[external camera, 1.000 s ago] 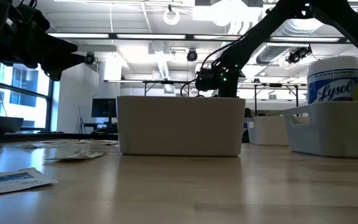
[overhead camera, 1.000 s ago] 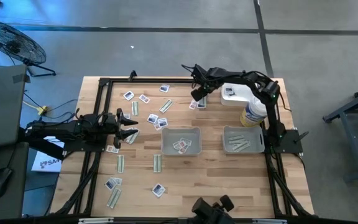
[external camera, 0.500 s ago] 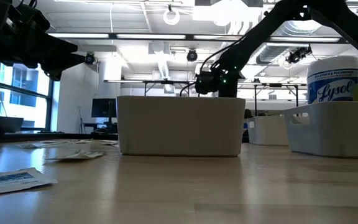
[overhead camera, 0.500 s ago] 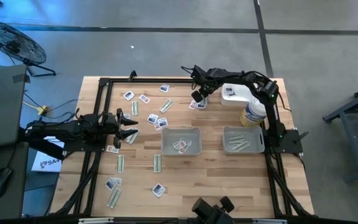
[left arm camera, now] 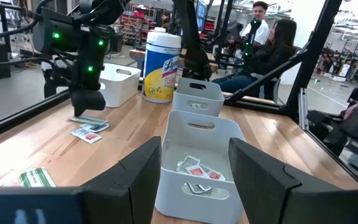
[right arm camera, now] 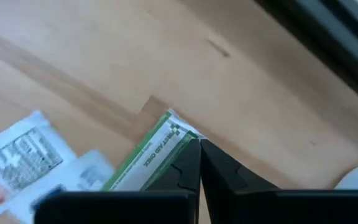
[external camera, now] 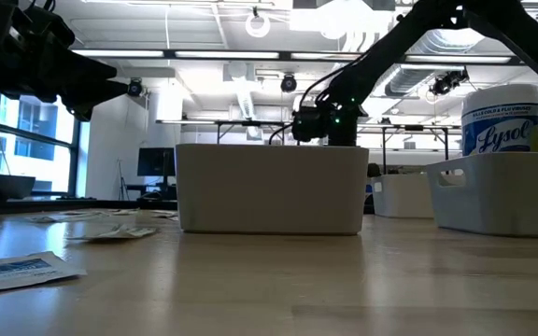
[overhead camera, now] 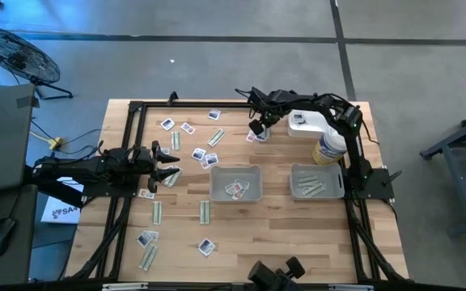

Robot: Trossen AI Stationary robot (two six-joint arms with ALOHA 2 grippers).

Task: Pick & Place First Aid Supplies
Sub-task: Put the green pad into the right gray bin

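right gripper (right arm camera: 199,144) is down at the far side of the table (overhead camera: 281,234), among a small group of packets. its fingers are pressed together at the tips, pinching the end of a green-edged strip (right arm camera: 149,155) that lies on the wood. whether the strip is lifted or still flat cannot be told. beside the strip lies a white packet (right arm camera: 14,163) with dark and red print, partly cut off at the picture's edge. from above, this gripper (overhead camera: 257,125) covers most of the packets beneath it.

left gripper (overhead camera: 168,164) hangs over the left part of the table, fingers spread wide, nothing between them. its two fingers (left arm camera: 138,177) frame the middle tray (left arm camera: 197,163).

middle tray holds a few white packets (left arm camera: 194,168); their print is too small to read. right tray (overhead camera: 317,180) holds pale strips. from table level both trays show only their walls and the contents are hidden.

more packets and strips (overhead camera: 205,158) lie scattered over the left half of the table, several near the front edge. a white bottle (left arm camera: 161,65) stands beyond the trays. two people (left arm camera: 263,43) sit in the room behind, partly hidden by a dark frame.
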